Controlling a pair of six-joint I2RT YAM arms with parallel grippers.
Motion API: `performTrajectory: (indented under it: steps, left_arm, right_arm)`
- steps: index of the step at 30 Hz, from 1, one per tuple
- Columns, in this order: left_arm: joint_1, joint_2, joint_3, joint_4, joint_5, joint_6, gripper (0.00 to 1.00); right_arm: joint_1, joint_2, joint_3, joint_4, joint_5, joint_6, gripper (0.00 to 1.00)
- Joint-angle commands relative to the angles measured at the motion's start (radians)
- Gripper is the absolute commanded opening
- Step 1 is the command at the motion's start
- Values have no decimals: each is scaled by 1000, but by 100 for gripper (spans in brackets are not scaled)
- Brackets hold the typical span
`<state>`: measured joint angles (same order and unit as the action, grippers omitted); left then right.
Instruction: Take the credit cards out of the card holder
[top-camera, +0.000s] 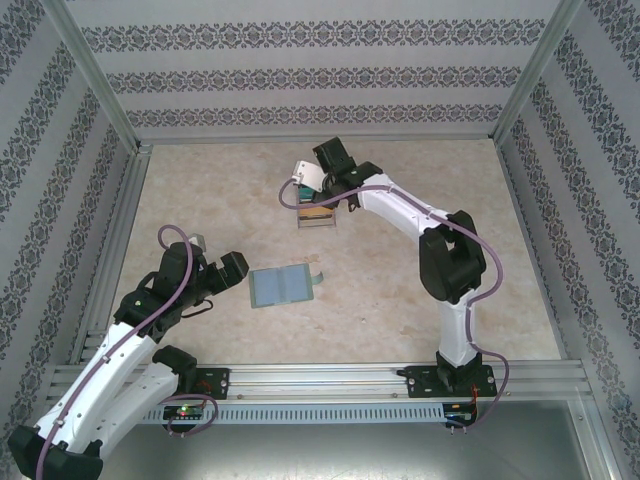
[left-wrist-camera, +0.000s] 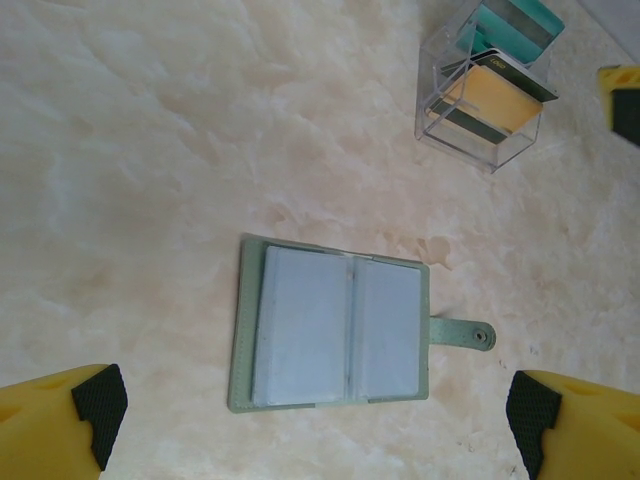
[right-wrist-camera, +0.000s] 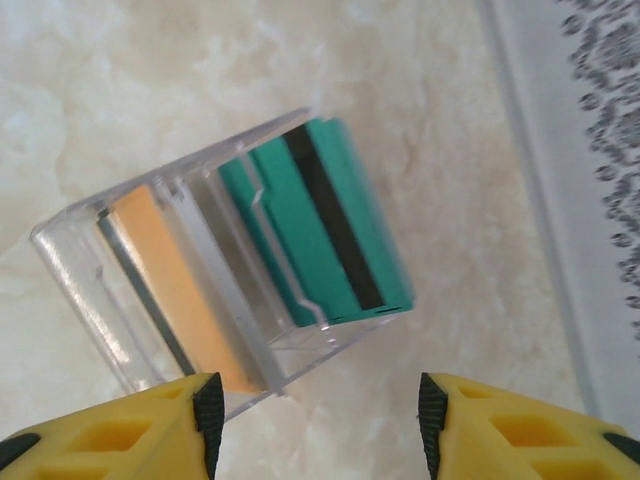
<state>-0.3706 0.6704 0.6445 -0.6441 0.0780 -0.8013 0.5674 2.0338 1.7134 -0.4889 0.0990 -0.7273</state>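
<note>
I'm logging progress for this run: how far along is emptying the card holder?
Mostly done, it seems: a teal card and an orange card stand in the clear stand, and the card holder lies open, its visible pockets looking blank. In hand: nothing; the right gripper hangs open over the stand, the left gripper open above the holder. Left: perhaps only a check for hidden cards.

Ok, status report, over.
Left gripper open near flat-open grey-green folding card holder. Right gripper open above clear plastic stand holding teal card, orange card. Nothing obstructing.
</note>
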Motion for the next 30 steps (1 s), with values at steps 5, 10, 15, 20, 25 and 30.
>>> performTrajectory:
  steps: [5,10,15,20,25,30]
  left_arm:
    - [16,-6,-1,11,6,-13,99]
    - [15,-12,1,4,-1,-13,99]
    - [16,-11,4,2,-6,-12,99]
    - [16,-11,2,0,-5,-14,99]
    - [16,-12,1,1,-3,-14,99]
    - [15,-19,-3,-4,-1,-15,99]
  right_arm:
    - [12,82,36,-33,24,36,57]
    - [9,121,71,-11,79,48,57]
    - [-1,149,114,11,139,75,57]
    - [-7,158,135,33,167,89,57]
    - [-17,178,152,40,207,111,57]
    - [-18,145,126,27,153,127,57]
